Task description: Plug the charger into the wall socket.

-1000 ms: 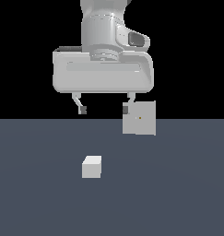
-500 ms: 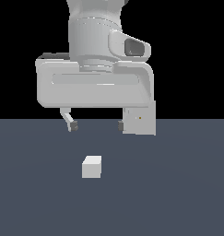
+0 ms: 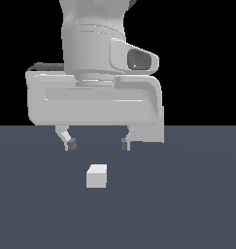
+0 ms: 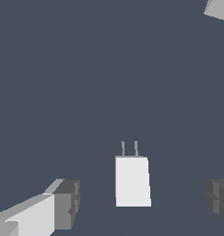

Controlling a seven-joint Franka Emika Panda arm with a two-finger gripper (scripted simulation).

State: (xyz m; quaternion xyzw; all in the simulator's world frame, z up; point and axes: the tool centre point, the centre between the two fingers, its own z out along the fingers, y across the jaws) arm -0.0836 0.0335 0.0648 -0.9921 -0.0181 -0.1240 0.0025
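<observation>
The charger (image 3: 96,176) is a small white-grey cube on the dark floor. In the wrist view it (image 4: 132,181) shows two thin prongs on one end. My gripper (image 3: 97,144) is open and empty. It hangs a little above the charger and slightly behind it, with one finger to each side. In the wrist view the charger lies between my fingers (image 4: 62,203), nearer the middle of the gripper (image 4: 142,200). The wall socket (image 3: 148,134) is mostly hidden behind my hand. Only its lower part shows, and its orange dot is hidden. One corner of it shows in the wrist view (image 4: 219,8).
The dark grey floor (image 3: 187,204) stretches around the charger, with a black background behind it. No other objects show.
My gripper has come down and toward the exterior view's left, nearer the camera. It now hangs above the charger and covers most of the socket. The charger has not moved.
</observation>
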